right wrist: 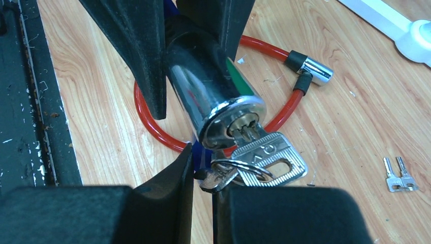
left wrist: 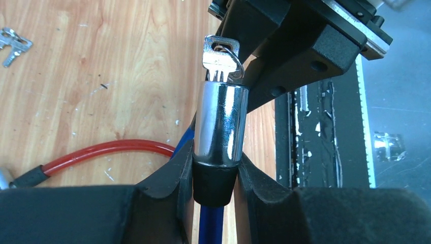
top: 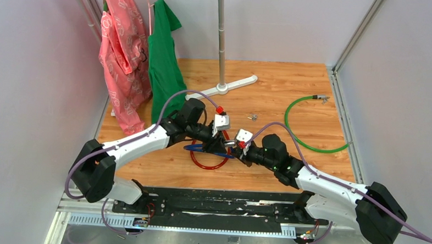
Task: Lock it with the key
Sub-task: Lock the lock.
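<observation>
Left hand [left wrist: 216, 170]: lock [left wrist: 221, 122]; right hand [right wrist: 203, 175]: key [right wrist: 272, 160]

Chrome lock cyl. [right wrist: 203, 86] sits clamped btwn the two black fingers of the left gripper [right wrist: 198, 76], keyhole end facing the cam. The key [right wrist: 272, 161] is stuck in the keyhole, w/ a ring [right wrist: 249, 172] and a spare key [right wrist: 219, 177] hanging off its head. At the bottom, the right gripper [right wrist: 203, 173] has its fingers nearly together, spare key in the slit; pinched or not, can't tell. Red cable [right wrist: 152, 127] loops on the wood table [right wrist: 101, 91]; two loose keys [right wrist: 400, 177] lie far right.
</observation>
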Tool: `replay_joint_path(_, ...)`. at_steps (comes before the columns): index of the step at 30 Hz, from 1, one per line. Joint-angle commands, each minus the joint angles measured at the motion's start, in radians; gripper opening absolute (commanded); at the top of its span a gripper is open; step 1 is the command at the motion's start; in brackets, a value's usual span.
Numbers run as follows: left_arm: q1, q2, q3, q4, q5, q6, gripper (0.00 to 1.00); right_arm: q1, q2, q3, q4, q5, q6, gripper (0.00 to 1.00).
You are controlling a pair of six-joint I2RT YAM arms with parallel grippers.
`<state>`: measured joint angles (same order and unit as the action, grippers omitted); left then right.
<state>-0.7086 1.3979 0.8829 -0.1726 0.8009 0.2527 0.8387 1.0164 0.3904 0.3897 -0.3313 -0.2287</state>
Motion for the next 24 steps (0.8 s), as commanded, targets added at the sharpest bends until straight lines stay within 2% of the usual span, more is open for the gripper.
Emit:
replay_joint_path(1, -0.017, 0.079, -0.063, -0.041, -0.121, 0.098, 0.02, 0.046, -0.028, 0.064, 0.260, -0.079, 0.009, 0.00)
replay_joint_path(5, -0.016, 0.078, -0.022, -0.062, -0.140, 0.182, 0.38, 0.046, -0.047, 0.037, 0.208, -0.040, 0.005, 0.00)
replay_joint_path(8, -0.013, 0.076, 0.012, -0.091, -0.164, 0.230, 0.44, 0.044, -0.059, 0.017, 0.186, -0.026, -0.002, 0.00)
replay_joint_path(12, -0.004, 0.056, 0.049, -0.155, -0.175, 0.289, 0.60, 0.040, -0.073, 0.015, 0.129, -0.018, -0.018, 0.00)
replay_joint_path(16, 0.001, 0.030, 0.069, -0.186, -0.183, 0.331, 0.68, 0.036, -0.077, -0.011, 0.121, -0.006, -0.024, 0.00)
replay_joint_path(19, 0.007, 0.016, 0.093, -0.230, -0.171, 0.347, 0.82, 0.034, -0.064, -0.012, 0.095, 0.002, -0.028, 0.00)
replay_joint_path(21, 0.008, 0.007, 0.109, -0.263, -0.160, 0.365, 0.96, 0.033, -0.057, -0.013, 0.096, 0.011, -0.033, 0.00)
replay_joint_path(24, 0.008, -0.003, 0.128, -0.289, -0.160, 0.379, 1.00, 0.027, -0.042, -0.014, 0.101, 0.017, -0.034, 0.00)
